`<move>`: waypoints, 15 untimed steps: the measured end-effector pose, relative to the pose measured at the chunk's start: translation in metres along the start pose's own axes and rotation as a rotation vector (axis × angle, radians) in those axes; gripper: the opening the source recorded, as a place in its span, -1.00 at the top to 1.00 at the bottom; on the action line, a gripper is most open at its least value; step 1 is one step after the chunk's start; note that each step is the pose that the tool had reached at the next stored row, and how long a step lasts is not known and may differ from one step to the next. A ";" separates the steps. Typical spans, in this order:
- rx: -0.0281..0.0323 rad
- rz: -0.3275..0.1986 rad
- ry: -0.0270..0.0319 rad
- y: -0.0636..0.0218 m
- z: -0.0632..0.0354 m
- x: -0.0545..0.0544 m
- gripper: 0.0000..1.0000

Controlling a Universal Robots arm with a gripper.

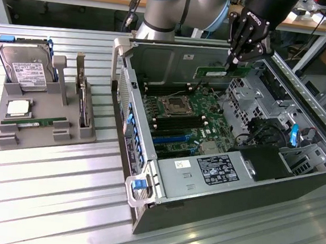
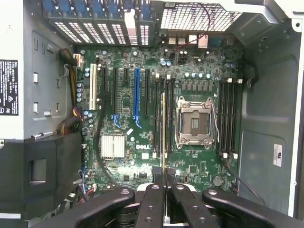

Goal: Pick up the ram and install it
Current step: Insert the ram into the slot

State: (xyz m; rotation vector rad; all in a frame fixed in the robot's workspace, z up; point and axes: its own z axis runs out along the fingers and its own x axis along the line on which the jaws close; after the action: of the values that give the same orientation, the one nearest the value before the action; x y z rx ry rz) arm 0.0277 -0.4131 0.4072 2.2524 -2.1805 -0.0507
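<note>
Holding: your gripper (image 1: pixel 235 62) is clamped shut on the ram (image 1: pixel 217 73), its fingers (image 2: pixel 151 192) pressing the two flat faces so that the lower long edge hangs free beneath them.
Ram location: it is in the air inside the open computer case (image 1: pixel 168 59), above the motherboard (image 1: pixel 180 120) and apart from it (nothing is seated yet).
Orientation: the ram stands on edge with its long side level. You carry it this way, I judge, because a slot takes a stick edge-first.
Alignment: in the wrist view it reads as one thin line running parallel to the memory slots (image 2: pixel 156 114) beside the CPU socket (image 2: pixel 194 124). That suggests your wrist is squared to that bank on purpose.
Grip spot: in the exterior view the fingers sit off-centre on the stick, toward the exterior view's right. This leaves most of its length cantilevered, so expect some lean if it is pressed.
Tray: the parts tray (image 1: pixel 1 139) lies on the exterior view's left, well apart from the case. It holds the hard drive (image 1: pixel 24 67), the processor (image 1: pixel 18 108) and another green stick (image 1: pixel 34 123) lying in a groove. Each part has its own cradle, likely so that it presents the same way for every pick.
Progress: by my reading the pick-up is done and the install is not.
Unknown: the slot latches are too small to tell whether they stand open.
</note>
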 end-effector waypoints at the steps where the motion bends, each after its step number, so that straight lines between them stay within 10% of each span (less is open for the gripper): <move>1: 0.0000 0.000 0.0000 0.0000 0.0007 0.000 0.76; 15: 0.0000 0.000 0.0000 -0.0002 0.0075 0.000 0.76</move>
State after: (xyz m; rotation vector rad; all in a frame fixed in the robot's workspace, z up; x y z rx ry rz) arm 0.0277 -0.4131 0.3996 2.2524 -2.1804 -0.0507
